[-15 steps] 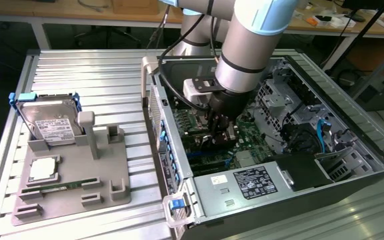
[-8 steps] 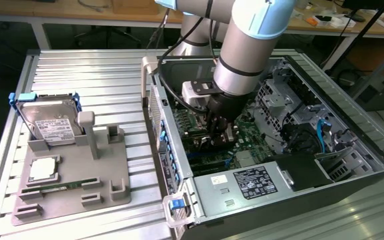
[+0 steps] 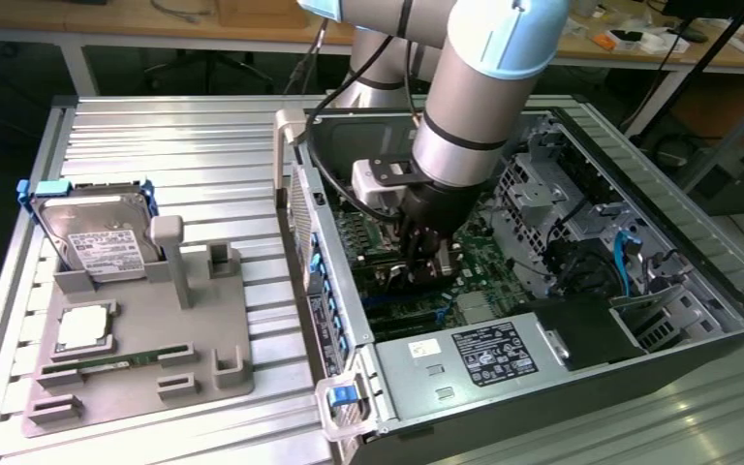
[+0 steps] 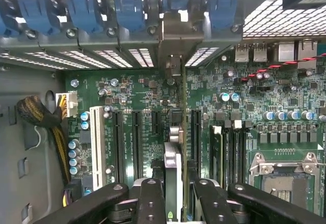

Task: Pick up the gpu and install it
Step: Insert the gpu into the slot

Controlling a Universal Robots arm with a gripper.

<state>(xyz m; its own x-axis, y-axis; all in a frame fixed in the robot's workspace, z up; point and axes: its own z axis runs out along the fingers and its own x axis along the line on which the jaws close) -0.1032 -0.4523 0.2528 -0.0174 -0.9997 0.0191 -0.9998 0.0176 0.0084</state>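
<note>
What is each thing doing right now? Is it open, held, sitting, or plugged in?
gripper: shut on the gpu, down inside the computer case.
gpu: held edge-on over the motherboard slots, bracket at the rear slot wall.
computer case: lying on its side, open.
hard drive: resting in the grey holder.
memory stick: lying in the grey holder.
grey holder: sitting on the table.

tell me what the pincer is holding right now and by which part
The pincer holds the gpu edge-on by its upper edge, a finger on each flat face, over the motherboard slots inside the computer case.
</note>
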